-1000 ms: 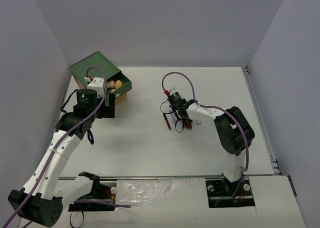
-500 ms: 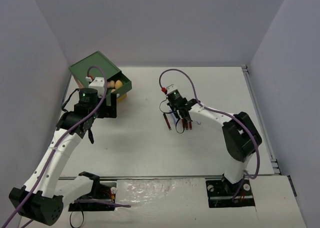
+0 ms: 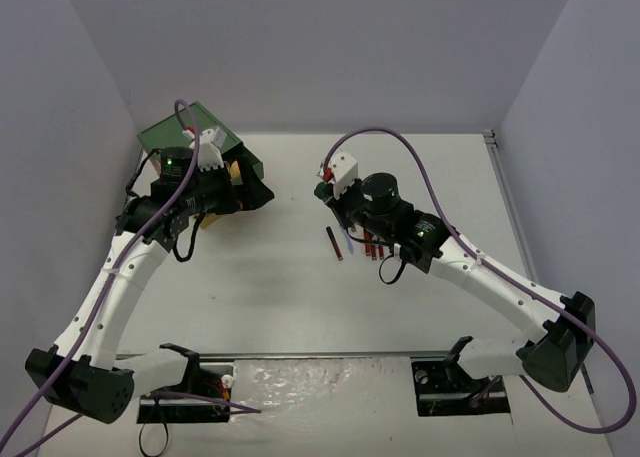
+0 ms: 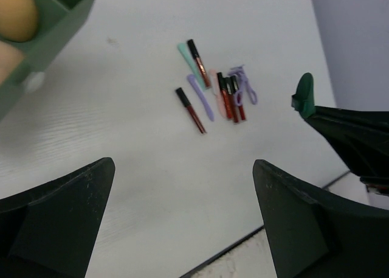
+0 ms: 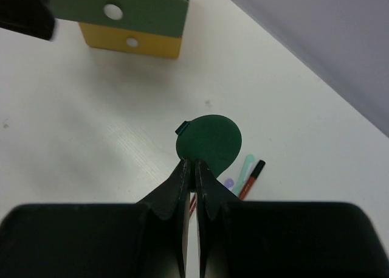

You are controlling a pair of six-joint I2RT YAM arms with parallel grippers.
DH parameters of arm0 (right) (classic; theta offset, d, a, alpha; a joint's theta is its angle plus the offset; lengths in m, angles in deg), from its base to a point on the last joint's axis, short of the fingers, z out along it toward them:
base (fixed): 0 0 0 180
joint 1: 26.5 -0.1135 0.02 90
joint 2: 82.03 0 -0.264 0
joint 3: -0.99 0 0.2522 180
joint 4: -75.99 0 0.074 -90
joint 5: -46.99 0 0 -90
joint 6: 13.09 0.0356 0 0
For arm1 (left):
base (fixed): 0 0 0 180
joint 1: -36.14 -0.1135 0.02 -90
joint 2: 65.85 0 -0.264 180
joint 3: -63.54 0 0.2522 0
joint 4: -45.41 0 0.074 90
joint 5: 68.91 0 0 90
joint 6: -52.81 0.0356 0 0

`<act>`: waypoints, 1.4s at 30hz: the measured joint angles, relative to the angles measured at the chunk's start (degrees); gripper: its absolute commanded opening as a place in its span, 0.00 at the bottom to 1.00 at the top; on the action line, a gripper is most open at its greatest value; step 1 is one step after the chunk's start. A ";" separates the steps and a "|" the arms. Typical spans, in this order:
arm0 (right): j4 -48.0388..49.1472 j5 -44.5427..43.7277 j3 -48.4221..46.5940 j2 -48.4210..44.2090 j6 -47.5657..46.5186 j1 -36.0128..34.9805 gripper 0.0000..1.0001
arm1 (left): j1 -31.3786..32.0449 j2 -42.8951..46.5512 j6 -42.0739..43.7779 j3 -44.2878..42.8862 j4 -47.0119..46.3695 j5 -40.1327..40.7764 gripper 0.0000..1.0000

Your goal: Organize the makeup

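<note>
Behind the green disc [image 5: 208, 139] pinched by the right hand [image 5: 189, 167], most sticks [image 5: 250, 179] hide; left hand [image 4: 184, 168] spread wide.

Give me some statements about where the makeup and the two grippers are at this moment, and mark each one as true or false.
1. The right gripper is shut on the dark green round piece. True.
2. The left gripper holds a tan sponge. False: its jaws are wide open with nothing between them.
3. The tan sponges lie in the green drawer. True.
4. The dark-red sticks are stored in a yellow drawer. False: they lie loose on the table, together with the teal and purple tools.
</note>
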 measured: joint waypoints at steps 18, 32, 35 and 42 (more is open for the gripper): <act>3.07 5.96 2.79 -1.68 -2.48 -3.62 0.00 | 9.83 -7.60 -11.33 -3.49 -6.43 -6.36 0.66; 4.21 5.94 3.91 -1.75 -2.70 -3.67 0.00 | 12.71 -11.37 -13.37 -3.49 -7.50 -5.88 0.01; 4.35 5.92 3.91 -1.75 -2.72 -3.67 0.01 | 12.99 -11.37 -13.87 -3.49 -8.93 -5.89 0.00; 4.54 5.66 3.91 -1.75 -2.49 -3.67 0.57 | 13.39 -10.76 -13.70 -3.23 -10.91 -5.10 0.00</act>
